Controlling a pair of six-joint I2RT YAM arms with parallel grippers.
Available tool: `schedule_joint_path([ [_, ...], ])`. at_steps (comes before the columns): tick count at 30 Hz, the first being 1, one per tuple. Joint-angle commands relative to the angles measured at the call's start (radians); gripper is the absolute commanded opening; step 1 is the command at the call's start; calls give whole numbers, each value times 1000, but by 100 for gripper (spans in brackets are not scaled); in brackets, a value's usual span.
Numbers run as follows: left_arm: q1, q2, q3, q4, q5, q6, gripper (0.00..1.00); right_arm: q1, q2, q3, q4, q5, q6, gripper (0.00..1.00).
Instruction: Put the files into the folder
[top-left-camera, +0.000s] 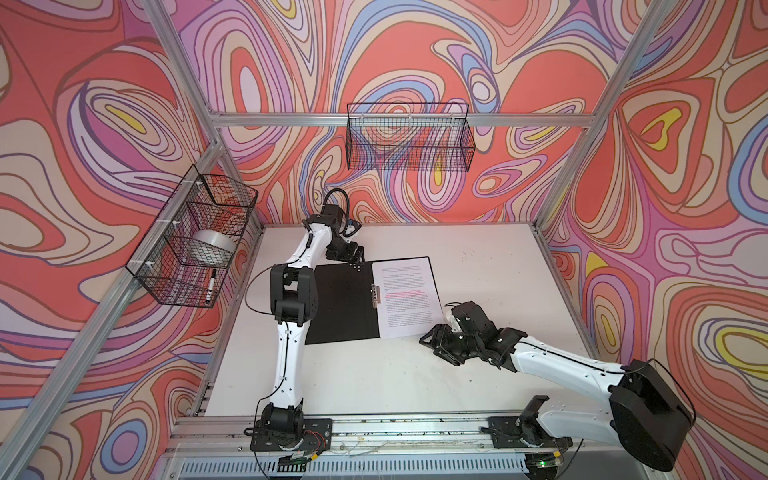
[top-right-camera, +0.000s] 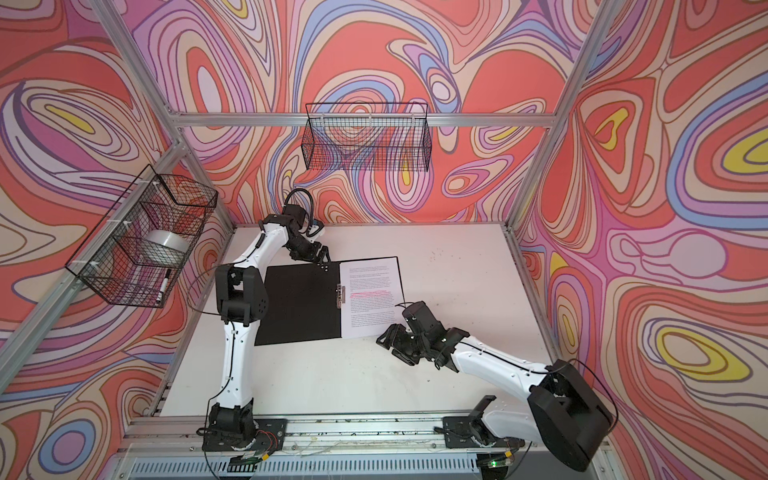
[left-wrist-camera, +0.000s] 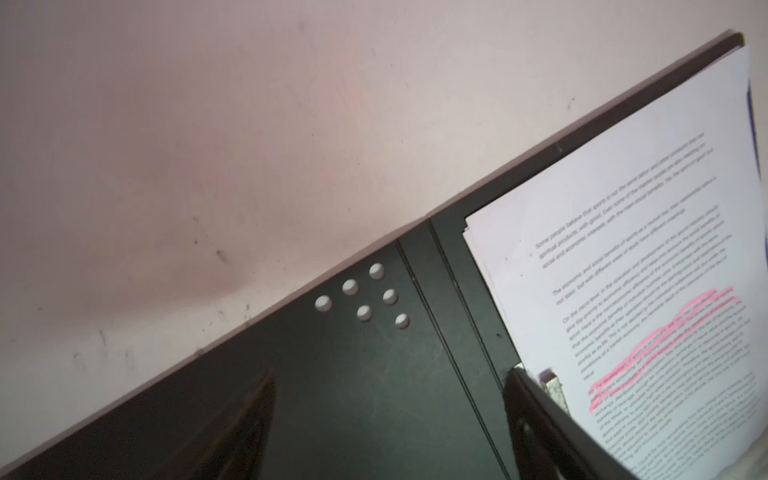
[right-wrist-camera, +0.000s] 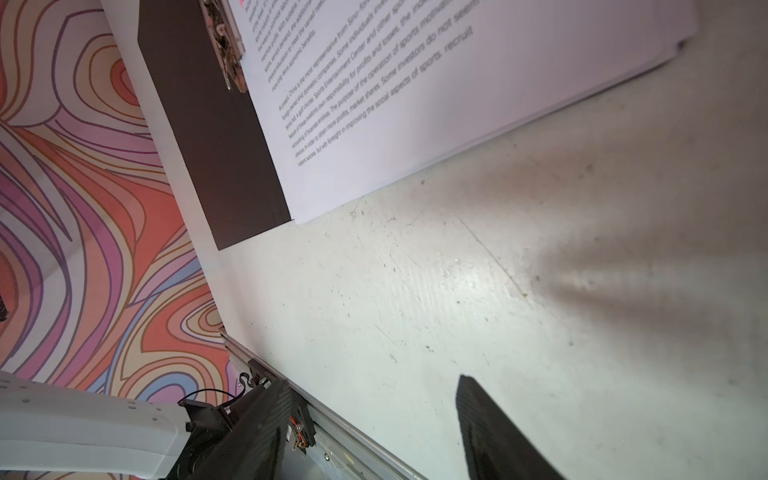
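The folder (top-left-camera: 345, 307) lies open on the table with its black inside up, and it shows in both top views (top-right-camera: 299, 307). The files (top-left-camera: 409, 295), white sheets with a pink highlighted line, rest on its right half beside the metal spine clip (top-left-camera: 376, 296). My left gripper (top-left-camera: 351, 259) hovers open at the folder's far edge near the spine; in the left wrist view (left-wrist-camera: 386, 415) its fingers straddle the black cover (left-wrist-camera: 374, 374) with nothing gripped. My right gripper (top-left-camera: 432, 338) stands open over bare table just off the files' near right corner (right-wrist-camera: 457, 104), holding nothing (right-wrist-camera: 374, 411).
A wire basket (top-left-camera: 166, 266) on the left wall holds a white bowl (top-left-camera: 212, 247) and a marker (top-left-camera: 210, 284). Another wire basket (top-left-camera: 409, 137) hangs on the back wall. An aluminium rail (top-left-camera: 395, 428) with both arm bases runs along the table's front edge.
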Motion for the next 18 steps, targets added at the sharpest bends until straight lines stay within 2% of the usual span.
schedule_joint_path([
  [1,-18,50,56,-3,-26,-62,88,37,35,-9,49,62,47,67],
  [8,-37,180,221,-59,8,-109,89,88,80,-3,114,87,91,67],
  [18,-44,211,231,-51,52,-143,89,173,202,42,221,141,146,66],
])
